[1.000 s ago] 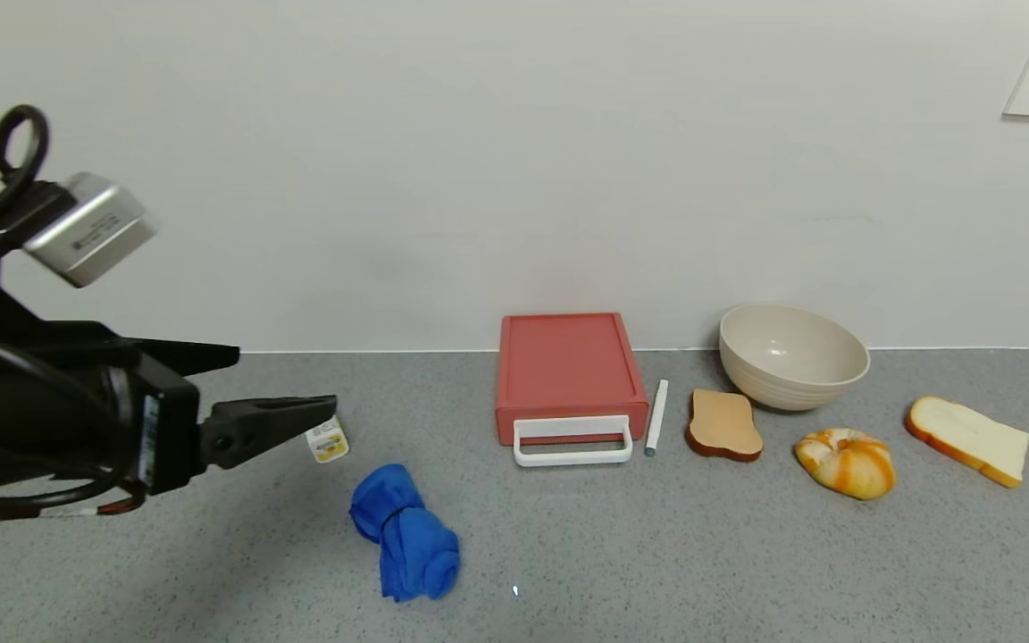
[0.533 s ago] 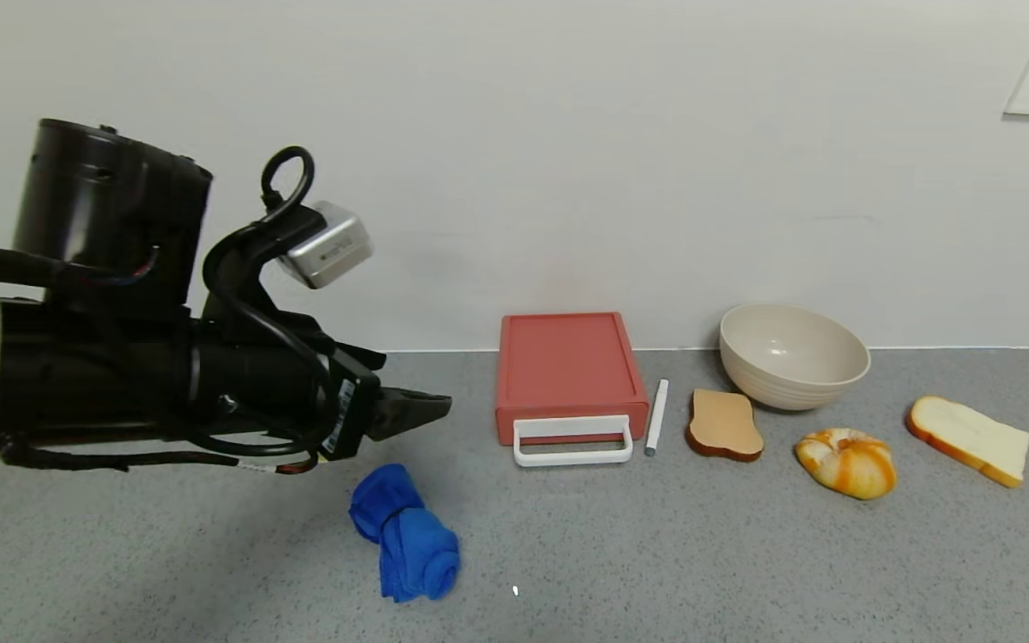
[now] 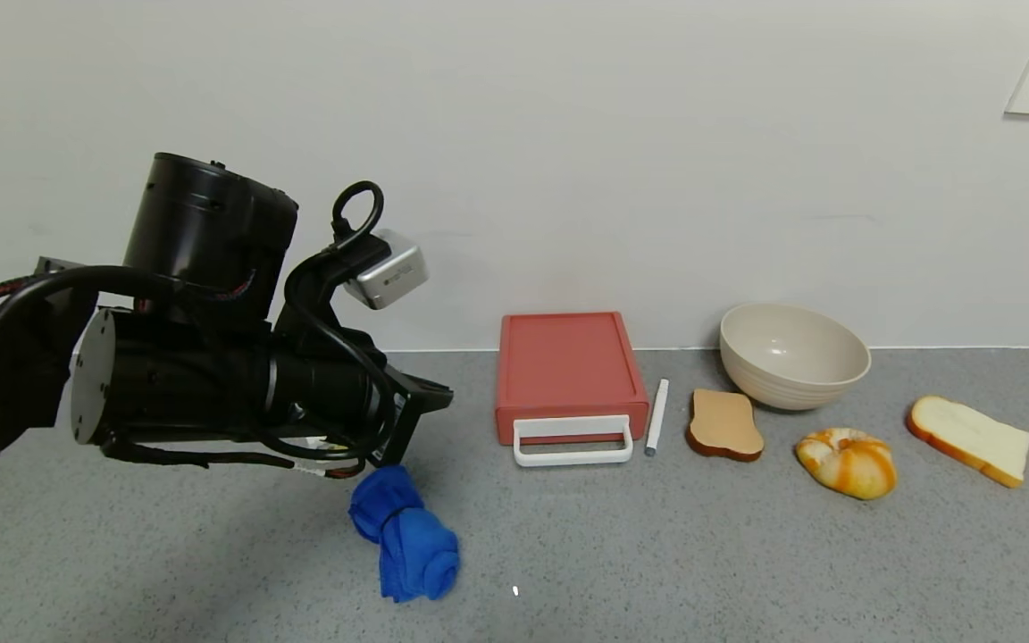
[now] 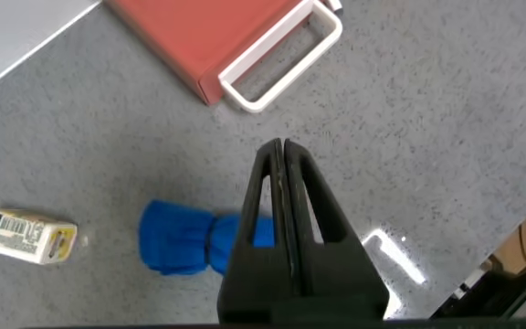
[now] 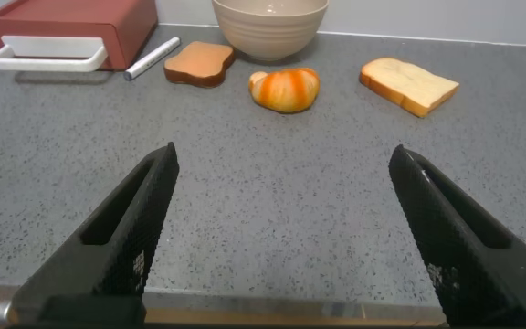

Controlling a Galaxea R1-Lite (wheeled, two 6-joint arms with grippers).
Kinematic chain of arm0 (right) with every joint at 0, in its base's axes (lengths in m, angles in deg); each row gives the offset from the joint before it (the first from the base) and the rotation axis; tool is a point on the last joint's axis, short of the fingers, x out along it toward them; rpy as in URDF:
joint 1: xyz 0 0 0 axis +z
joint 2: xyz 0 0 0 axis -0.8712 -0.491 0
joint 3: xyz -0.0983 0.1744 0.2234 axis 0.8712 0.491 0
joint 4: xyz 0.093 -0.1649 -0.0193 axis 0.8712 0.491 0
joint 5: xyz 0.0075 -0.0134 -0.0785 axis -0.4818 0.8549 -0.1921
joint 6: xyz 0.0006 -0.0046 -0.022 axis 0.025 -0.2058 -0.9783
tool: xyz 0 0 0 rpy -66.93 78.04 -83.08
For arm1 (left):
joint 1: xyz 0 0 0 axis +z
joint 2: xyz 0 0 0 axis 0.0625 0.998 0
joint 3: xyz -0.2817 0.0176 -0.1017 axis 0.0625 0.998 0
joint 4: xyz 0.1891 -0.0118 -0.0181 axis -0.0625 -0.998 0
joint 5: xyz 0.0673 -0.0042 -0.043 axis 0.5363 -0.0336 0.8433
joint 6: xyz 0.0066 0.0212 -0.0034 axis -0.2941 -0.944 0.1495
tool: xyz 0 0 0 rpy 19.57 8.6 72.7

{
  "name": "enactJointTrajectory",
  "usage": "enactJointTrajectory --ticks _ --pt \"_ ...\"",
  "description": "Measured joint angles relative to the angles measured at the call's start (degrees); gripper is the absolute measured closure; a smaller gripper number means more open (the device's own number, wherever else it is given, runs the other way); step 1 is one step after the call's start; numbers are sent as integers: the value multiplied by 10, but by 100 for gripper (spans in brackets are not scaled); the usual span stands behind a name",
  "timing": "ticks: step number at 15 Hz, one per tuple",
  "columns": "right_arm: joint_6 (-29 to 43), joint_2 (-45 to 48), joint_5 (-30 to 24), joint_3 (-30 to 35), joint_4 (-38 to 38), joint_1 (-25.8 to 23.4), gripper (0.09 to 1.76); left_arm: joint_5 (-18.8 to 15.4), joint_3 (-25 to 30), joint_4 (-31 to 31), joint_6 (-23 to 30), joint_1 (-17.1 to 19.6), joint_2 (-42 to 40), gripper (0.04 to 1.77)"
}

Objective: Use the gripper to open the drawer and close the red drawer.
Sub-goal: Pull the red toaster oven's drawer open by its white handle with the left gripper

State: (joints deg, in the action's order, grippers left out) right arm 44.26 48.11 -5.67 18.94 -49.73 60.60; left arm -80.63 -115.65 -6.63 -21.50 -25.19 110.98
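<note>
The salmon-red drawer (image 3: 566,368) stands against the back wall, closed, its white loop handle (image 3: 573,441) facing the front. It also shows in the left wrist view (image 4: 210,35) and the right wrist view (image 5: 71,20). My left gripper (image 3: 443,393) is shut and empty, held above the counter left of the drawer, over a blue cloth (image 3: 405,532). In its wrist view its tips (image 4: 279,146) lie short of the handle (image 4: 281,59). My right gripper (image 5: 281,160) is open and empty, held well above the counter's front edge.
A white pen (image 3: 656,415) lies just right of the drawer. A beige bowl (image 3: 791,355), a toast slice (image 3: 724,424), a croissant (image 3: 846,462) and a white bread slice (image 3: 967,439) lie further right. A small yellow-white carton (image 4: 24,236) lies left of the cloth.
My left arm has swung in from the left toward the drawer and now hides the small carton in the head view. The drawer has not moved.
</note>
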Motion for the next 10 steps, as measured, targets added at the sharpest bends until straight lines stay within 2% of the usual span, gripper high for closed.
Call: enactJointTrajectory --ticks 8,10 --pt "0 0 0 0 0 0 15 -5 -36 -5 -2 -19 35 170" --pt "0 0 0 0 0 0 15 -30 -56 -5 -16 -26 61 170"
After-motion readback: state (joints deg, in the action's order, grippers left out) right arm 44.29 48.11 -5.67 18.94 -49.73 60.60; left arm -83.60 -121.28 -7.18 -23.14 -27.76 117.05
